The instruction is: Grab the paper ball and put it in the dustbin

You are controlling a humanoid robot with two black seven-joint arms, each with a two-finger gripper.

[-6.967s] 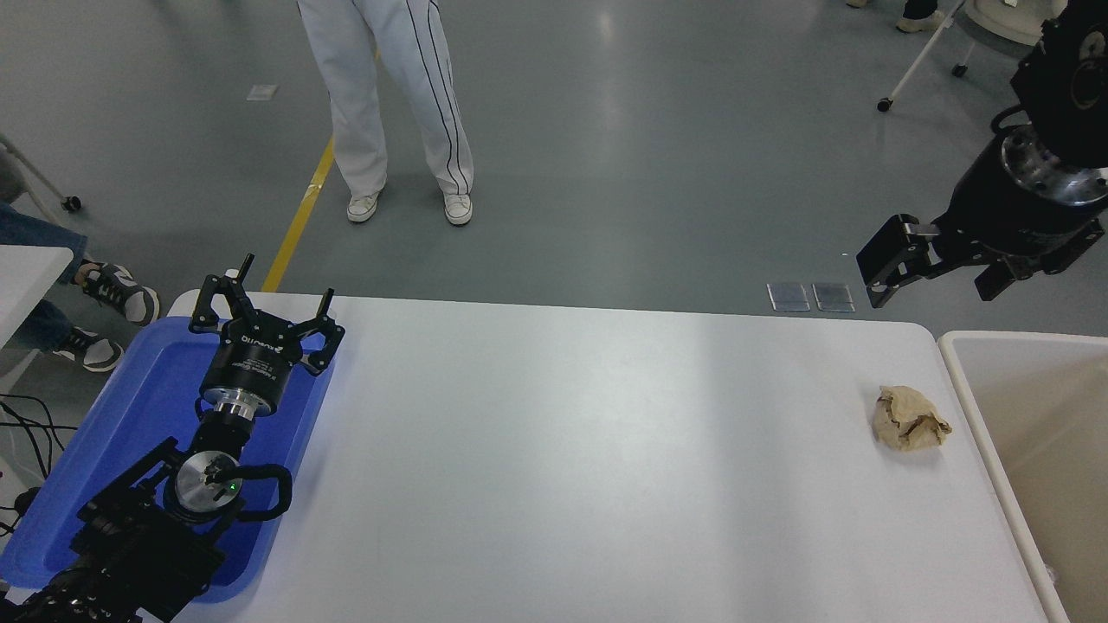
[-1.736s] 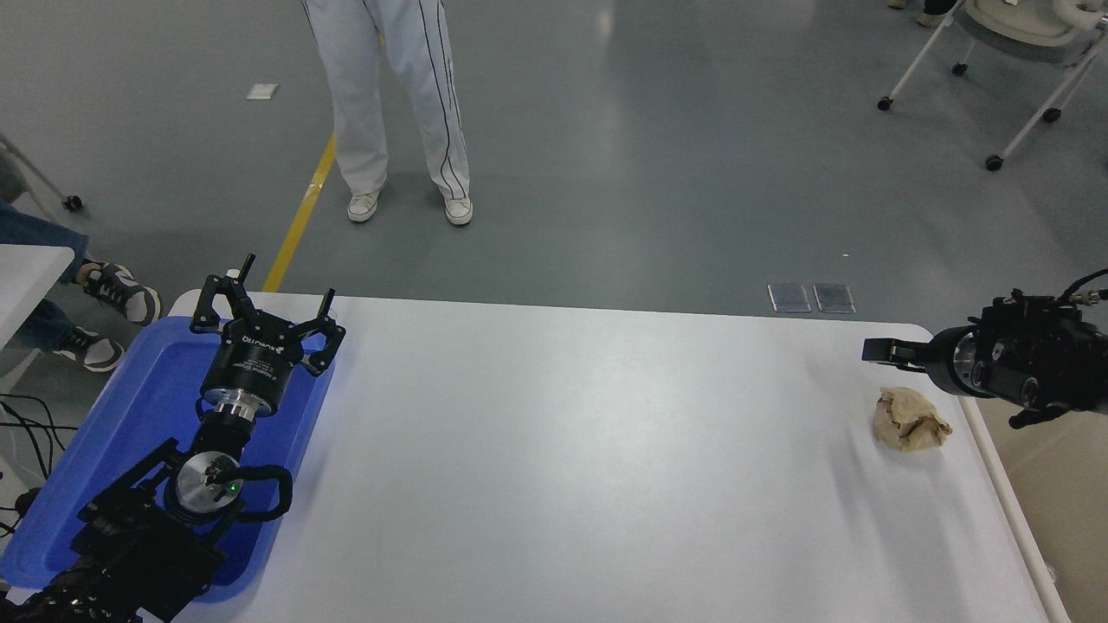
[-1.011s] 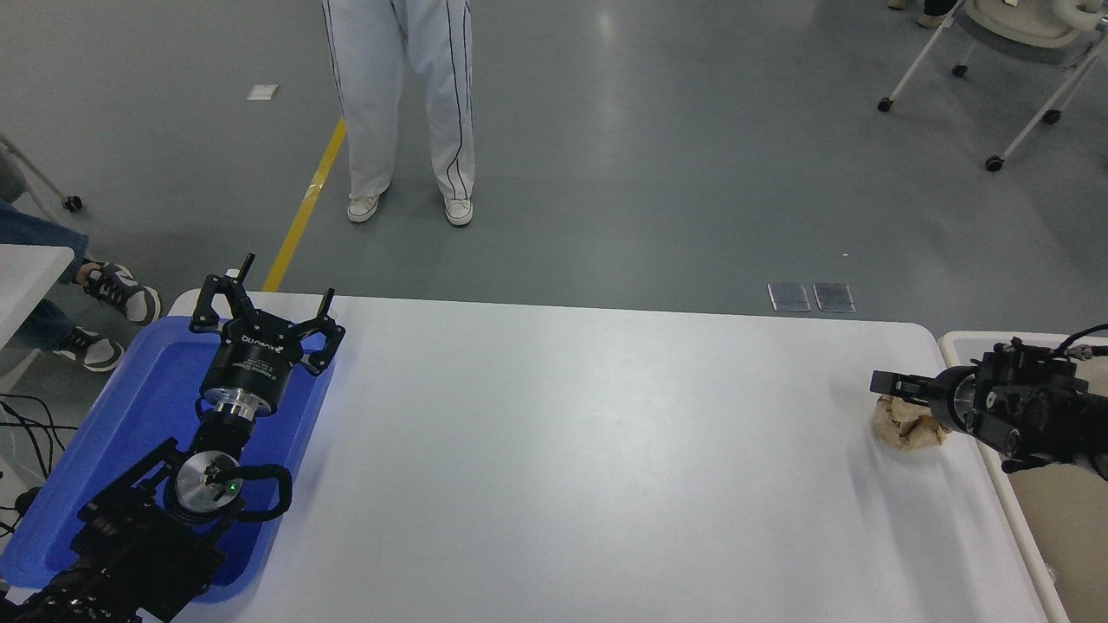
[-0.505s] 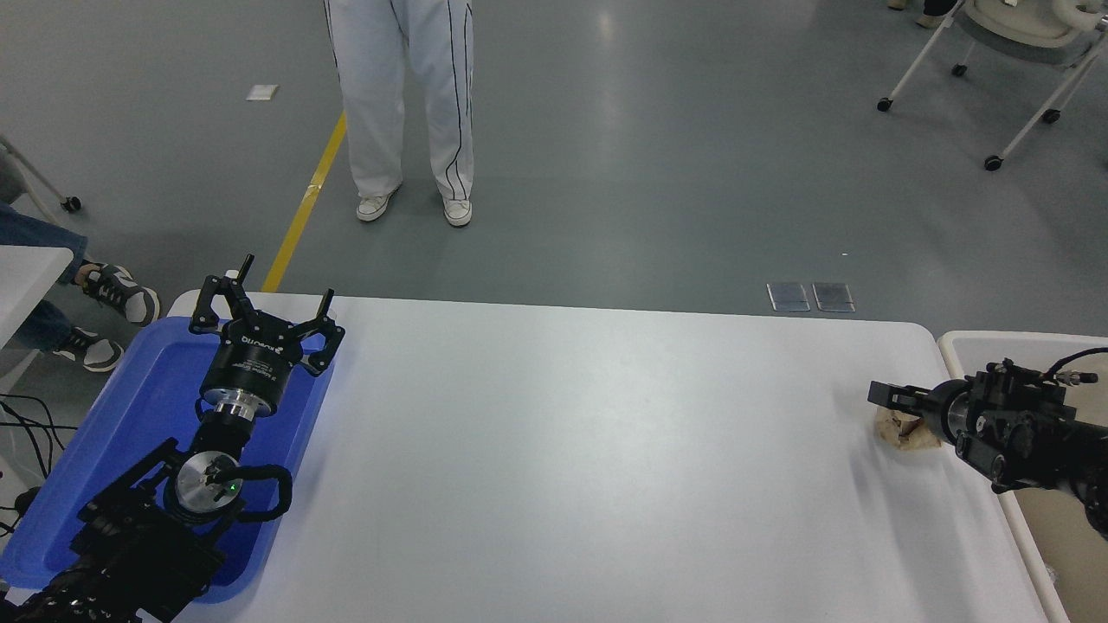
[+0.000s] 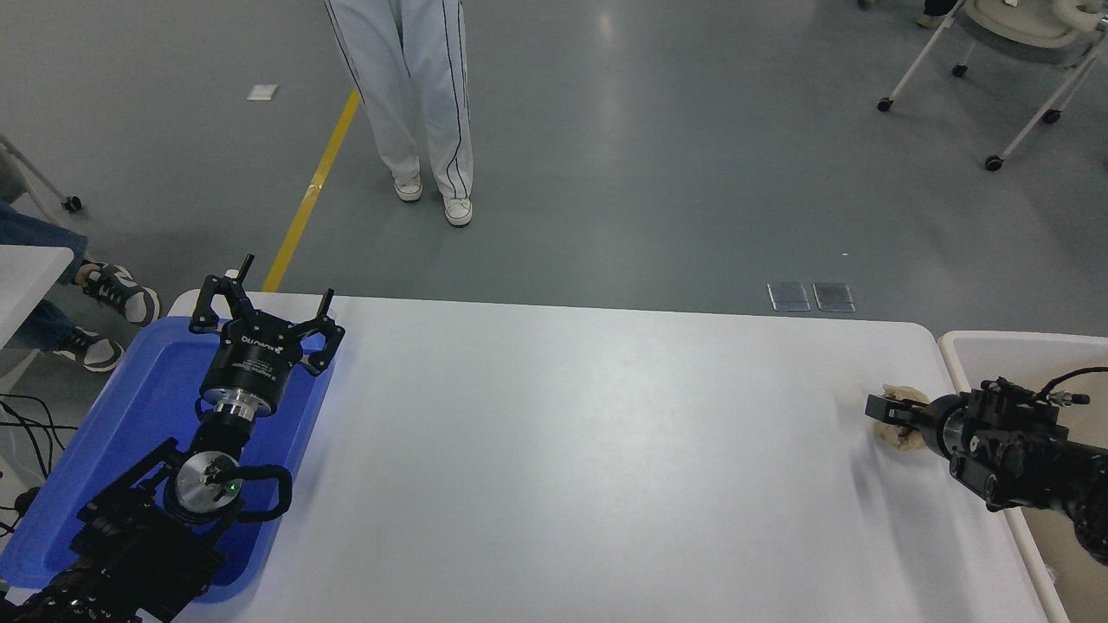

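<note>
Dustbin (image 5: 961, 350) beside right gripper (image 5: 892, 415) over paper ball (image 5: 896, 437).

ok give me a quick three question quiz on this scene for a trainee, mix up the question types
1. True or false: the paper ball already lies inside the dustbin.
2. Which claw is at the paper ball? A) the left claw B) the right claw C) both
3. Fill in: the left arm is parked over the blue ____.

Key:
1. False. The ball is on the white table, near its right edge, beside the bin.
2. B. The right claw is down around the ball; whether it has gripped cannot be told.
3. Tray.
</note>
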